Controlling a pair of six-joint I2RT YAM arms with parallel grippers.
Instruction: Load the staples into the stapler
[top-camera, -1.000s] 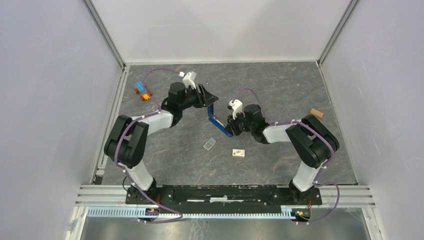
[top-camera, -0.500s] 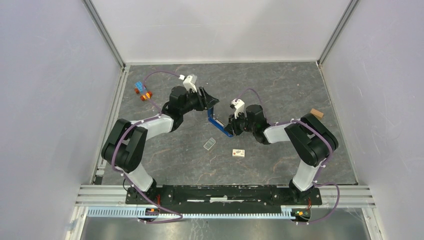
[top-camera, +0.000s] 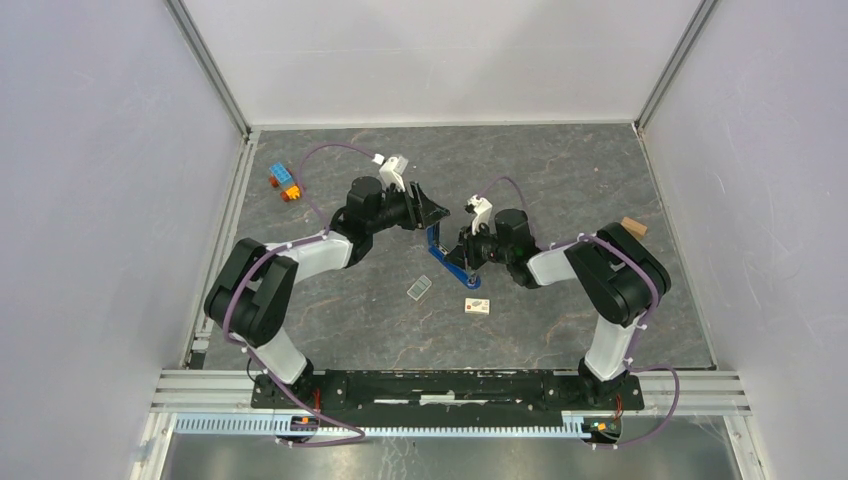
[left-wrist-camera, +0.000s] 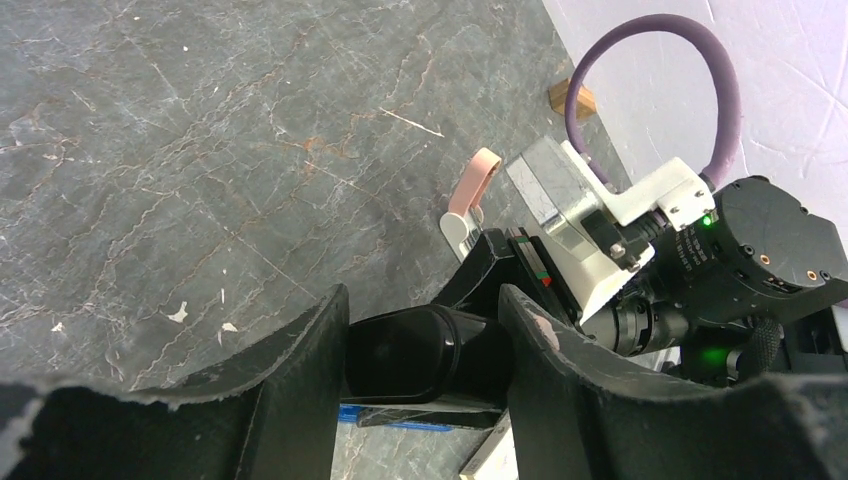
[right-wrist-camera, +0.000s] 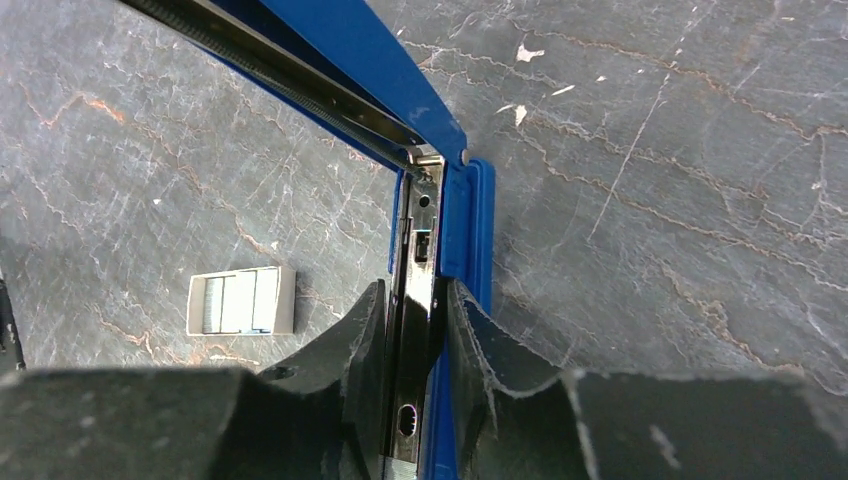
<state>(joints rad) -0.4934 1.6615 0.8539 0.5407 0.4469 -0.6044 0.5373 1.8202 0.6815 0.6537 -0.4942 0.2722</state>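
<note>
Since a second ago we see the left gripper (top-camera: 431, 212) shifted toward 5 o'clock, clasping the rounded black end of the stapler (right-wrist-camera: 350, 45); the right gripper (right-wrist-camera: 415, 290) pinches its shiny metal channel. Hinged open, it is held over the veined dark-grey tabletop (top-camera: 560, 170) between pale walls (top-camera: 440, 60), flat half-clear staples (top-camera: 419, 288) at its 7 o'clock.

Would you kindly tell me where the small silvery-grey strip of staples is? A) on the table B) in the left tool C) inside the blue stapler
A: the silvery-grey strip of staples lies flat on the grey marbled table, apart from the opened blue stapler.
</note>
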